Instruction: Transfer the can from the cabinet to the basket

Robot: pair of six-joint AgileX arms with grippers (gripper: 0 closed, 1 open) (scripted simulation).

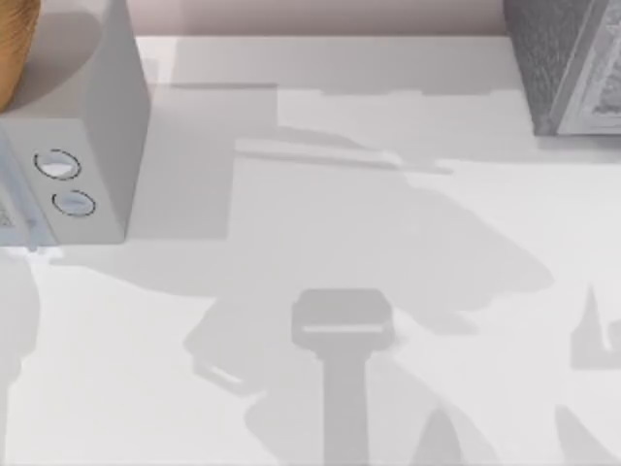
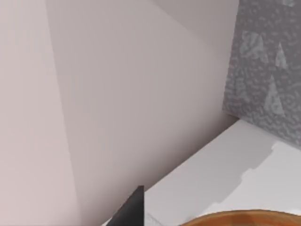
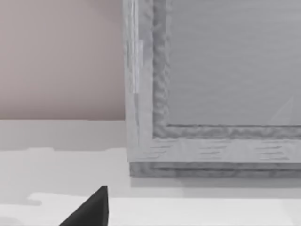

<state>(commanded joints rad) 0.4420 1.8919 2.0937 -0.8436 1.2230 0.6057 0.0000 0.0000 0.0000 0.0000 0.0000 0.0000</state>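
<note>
The can is out of view. The cabinet (image 1: 568,63), dark grey and speckled with a paler front panel, stands at the table's far right corner. It appears close up as cabinet (image 3: 211,94), and a dark tip of my right gripper (image 3: 94,209) pokes in a short way before its front left corner. The orange-brown basket (image 1: 15,49) peeks in at the far left corner, above a pale box. Its rim shows as basket (image 2: 240,219), beside a dark tip of my left gripper (image 2: 131,212), with the cabinet (image 2: 263,70) farther off.
A pale grey box with two round dials (image 1: 73,126) stands at the left, beneath the basket. The white table (image 1: 320,243) carries broad arm shadows across its middle and front. A pinkish wall (image 1: 320,15) runs behind the table.
</note>
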